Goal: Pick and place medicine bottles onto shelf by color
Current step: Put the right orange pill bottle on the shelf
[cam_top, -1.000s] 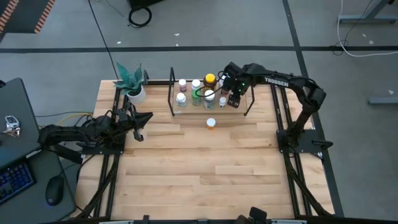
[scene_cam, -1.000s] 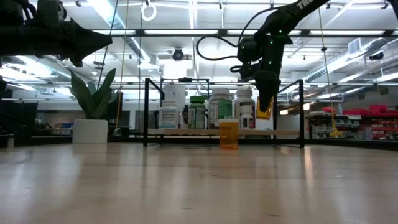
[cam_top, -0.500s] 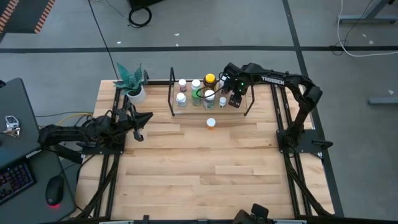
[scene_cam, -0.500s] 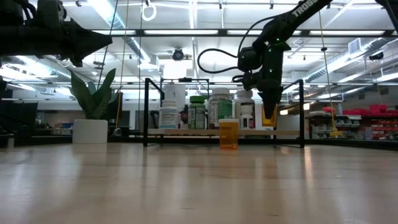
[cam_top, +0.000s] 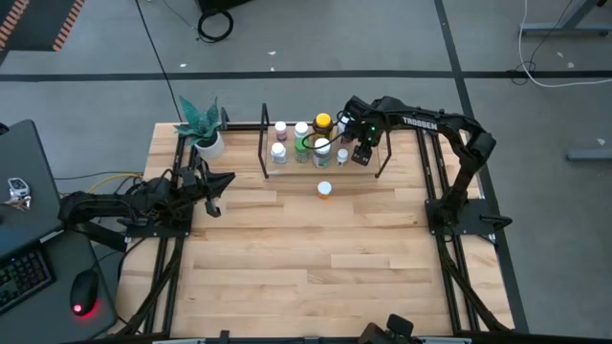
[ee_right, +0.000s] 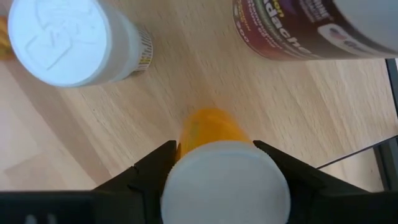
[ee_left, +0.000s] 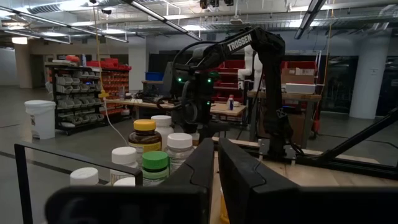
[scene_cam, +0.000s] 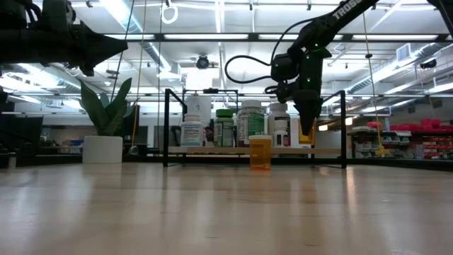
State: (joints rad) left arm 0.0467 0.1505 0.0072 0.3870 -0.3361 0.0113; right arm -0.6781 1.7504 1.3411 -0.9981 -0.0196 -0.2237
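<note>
Most bottles are already lined up on the shelf (cam_top: 287,173), an orange bottle (ee_right: 211,133) is gripped over it by the right gripper (ee_right: 214,165), one orange bottle (cam_top: 325,189) is left on the table, and the left gripper (cam_top: 212,193) is parked shut.

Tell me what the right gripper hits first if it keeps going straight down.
Probably the shelf board: the right gripper, shut on an orange bottle, points down at bare wood between neighbouring bottles.

At least nine bottles (cam_top: 324,188), one shelf (cam_top: 287,172), one plant (cam_top: 203,122).
</note>
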